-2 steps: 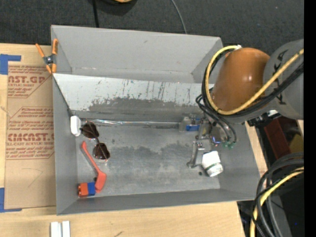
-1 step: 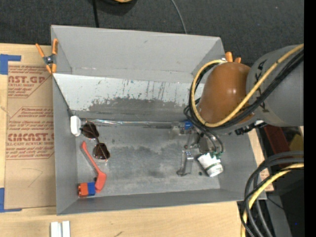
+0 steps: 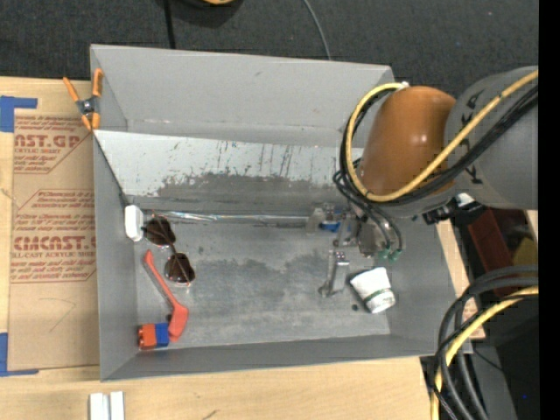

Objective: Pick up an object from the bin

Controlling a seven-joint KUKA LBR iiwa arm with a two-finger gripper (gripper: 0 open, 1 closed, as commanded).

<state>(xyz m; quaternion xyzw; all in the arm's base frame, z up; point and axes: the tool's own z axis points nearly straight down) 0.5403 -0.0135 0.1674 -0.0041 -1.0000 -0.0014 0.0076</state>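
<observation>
Fingers (image 3: 331,276) low over bin (image 3: 262,278) floor, right side. Open or closed, you can't tell. Small white container (image 3: 373,290) just beside (tipped over) — red sunglasses (image 3: 179,269) well apart, left.

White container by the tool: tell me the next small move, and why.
Probably nudge the tool toward the white container, then descend: the container lies tipped on the bin floor just beside the tool, not beneath it, while the sunglasses lie far off at the view's left.

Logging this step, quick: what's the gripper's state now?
The gripper: cannot be told; it hangs just left of a small white container.
</observation>
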